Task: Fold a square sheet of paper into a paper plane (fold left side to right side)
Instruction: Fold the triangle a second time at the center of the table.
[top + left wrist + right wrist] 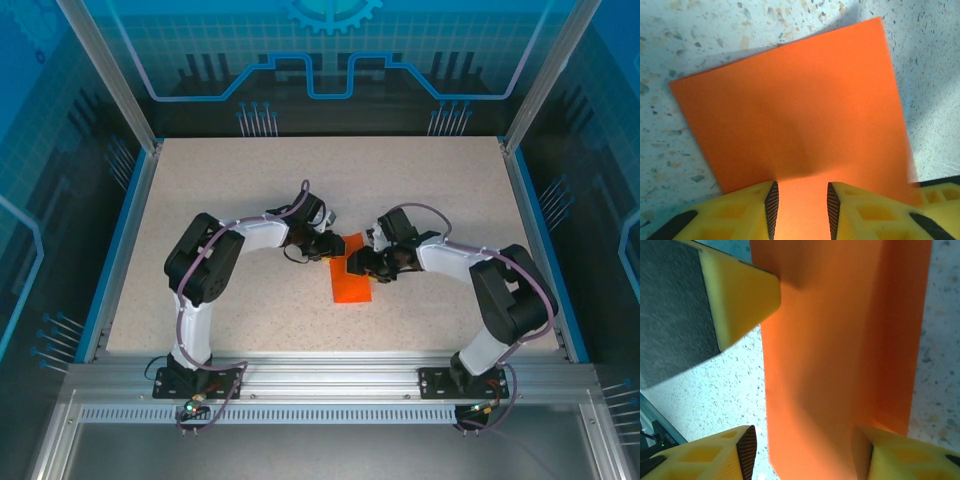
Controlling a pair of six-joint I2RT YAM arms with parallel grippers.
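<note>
A thin bright orange square sheet of paper [352,285] is seen lying on the speckled pale table top [250,180], near its middle, between the two arms. From overhead the sheet appears narrower than it is long, and its far end is covered by the grippers. The left gripper [328,246] is placed at the sheet's far left edge, and the right gripper [362,264] just beside it at the far right. In the left wrist view the sheet is spread ahead of the yellow ribbed fingers [752,210]. The jaws are held a little apart, with the paper seen in the gap, not clamped. In the right wrist view the jaws are spread wide on either side of the sheet, which runs between them unclamped. A darker band is seen along one long side, and whether it is a fold cannot be told. One finger of the left gripper is seen there at the paper's edge
</note>
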